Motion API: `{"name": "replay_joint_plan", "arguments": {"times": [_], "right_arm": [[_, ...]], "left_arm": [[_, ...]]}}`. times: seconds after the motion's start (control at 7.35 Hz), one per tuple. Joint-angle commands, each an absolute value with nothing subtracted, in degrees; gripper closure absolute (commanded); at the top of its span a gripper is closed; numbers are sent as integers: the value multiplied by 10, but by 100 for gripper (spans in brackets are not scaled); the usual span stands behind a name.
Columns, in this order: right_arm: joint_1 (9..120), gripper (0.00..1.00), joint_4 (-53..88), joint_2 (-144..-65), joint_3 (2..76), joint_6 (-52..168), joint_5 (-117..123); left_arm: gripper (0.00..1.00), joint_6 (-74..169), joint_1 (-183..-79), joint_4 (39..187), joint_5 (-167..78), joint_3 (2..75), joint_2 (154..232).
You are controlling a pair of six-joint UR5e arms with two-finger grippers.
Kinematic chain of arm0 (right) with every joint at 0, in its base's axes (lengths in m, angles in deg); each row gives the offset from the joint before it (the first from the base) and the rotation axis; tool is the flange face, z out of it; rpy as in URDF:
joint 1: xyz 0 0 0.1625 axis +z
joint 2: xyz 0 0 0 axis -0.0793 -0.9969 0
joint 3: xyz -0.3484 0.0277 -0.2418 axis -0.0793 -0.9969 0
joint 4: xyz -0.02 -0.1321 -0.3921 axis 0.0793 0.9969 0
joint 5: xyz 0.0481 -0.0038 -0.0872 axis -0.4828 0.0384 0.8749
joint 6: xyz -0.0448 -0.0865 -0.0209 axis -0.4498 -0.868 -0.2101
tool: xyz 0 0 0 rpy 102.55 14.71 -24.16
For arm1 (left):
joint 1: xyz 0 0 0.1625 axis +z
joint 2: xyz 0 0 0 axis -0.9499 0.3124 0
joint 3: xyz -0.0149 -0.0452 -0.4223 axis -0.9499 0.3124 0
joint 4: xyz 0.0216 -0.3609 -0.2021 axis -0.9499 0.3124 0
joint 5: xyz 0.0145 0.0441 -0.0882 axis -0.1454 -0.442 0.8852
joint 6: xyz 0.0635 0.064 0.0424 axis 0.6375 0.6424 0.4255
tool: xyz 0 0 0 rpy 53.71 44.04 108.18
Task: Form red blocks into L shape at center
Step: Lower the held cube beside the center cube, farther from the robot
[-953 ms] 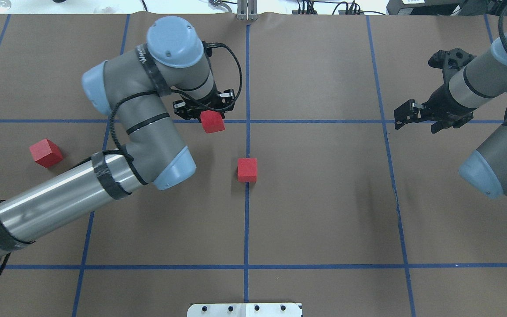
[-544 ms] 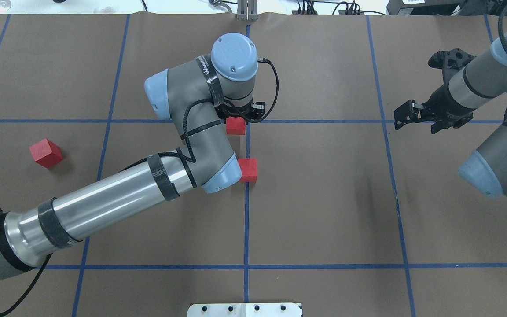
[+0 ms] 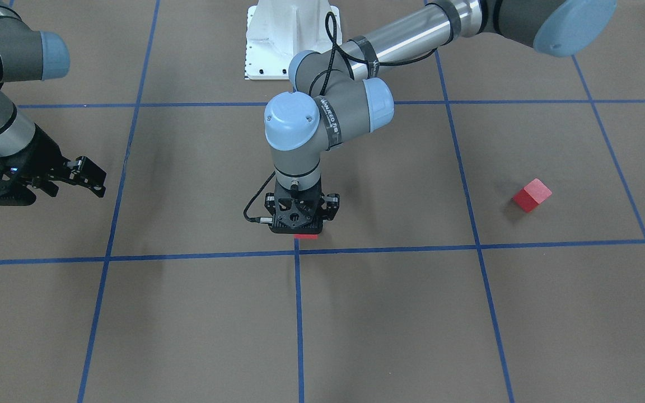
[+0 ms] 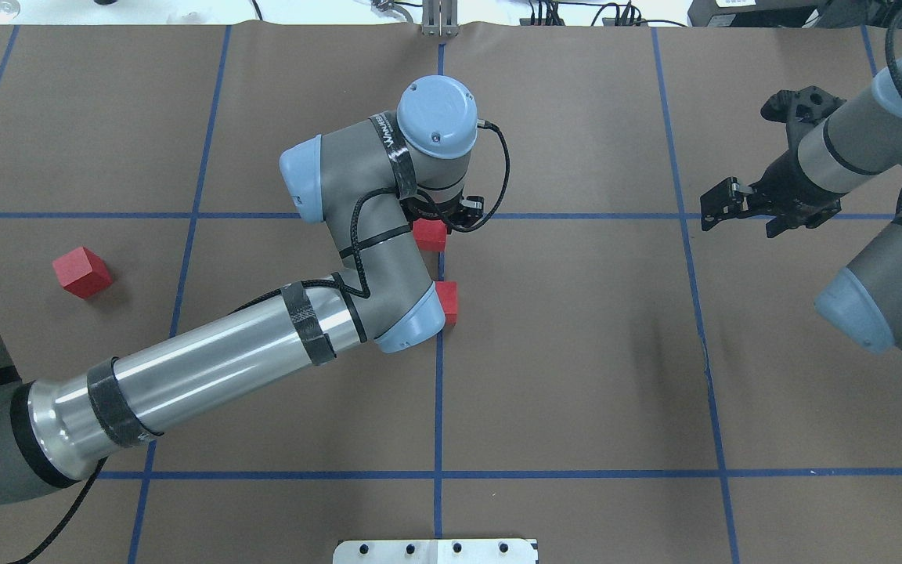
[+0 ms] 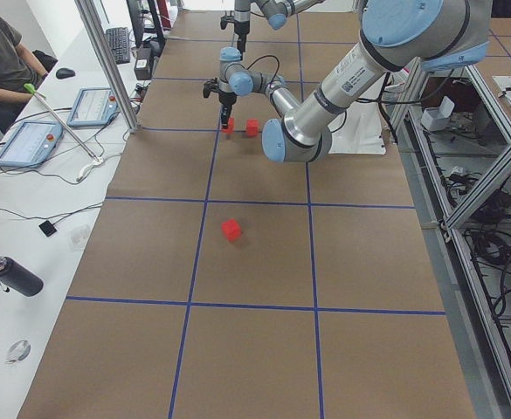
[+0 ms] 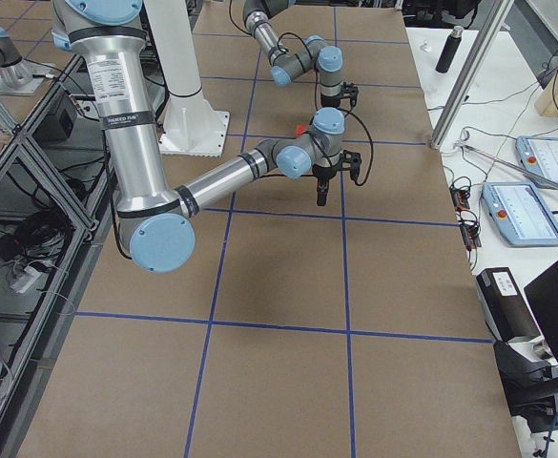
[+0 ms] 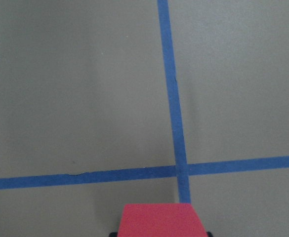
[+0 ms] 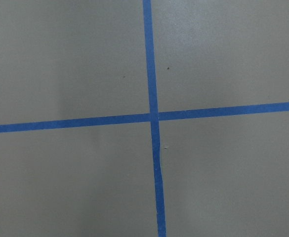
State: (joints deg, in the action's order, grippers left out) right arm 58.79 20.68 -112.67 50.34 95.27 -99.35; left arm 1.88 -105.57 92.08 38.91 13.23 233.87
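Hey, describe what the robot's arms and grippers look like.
Left arm and right arm share grey joints, pale blue caps and silver tubes. Black tape bands and a black cable wrap the left one. Left gripper and right gripper are black, two-fingered.

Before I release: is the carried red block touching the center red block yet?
Apart. Overhead view shows bare table between carried block and center block.
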Motion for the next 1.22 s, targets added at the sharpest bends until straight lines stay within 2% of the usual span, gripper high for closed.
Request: {"name": "replay_joint_plan", "arguments": {"times": [0.0, 1.09], "right_arm": [[586, 1, 207, -1125, 501, 953, -994], [582, 1, 207, -1124, 496, 953, -993]], "left_arm": [[100, -26, -1045, 922, 390, 132, 2341], [100, -40, -1030, 920, 416, 135, 2337]]}}
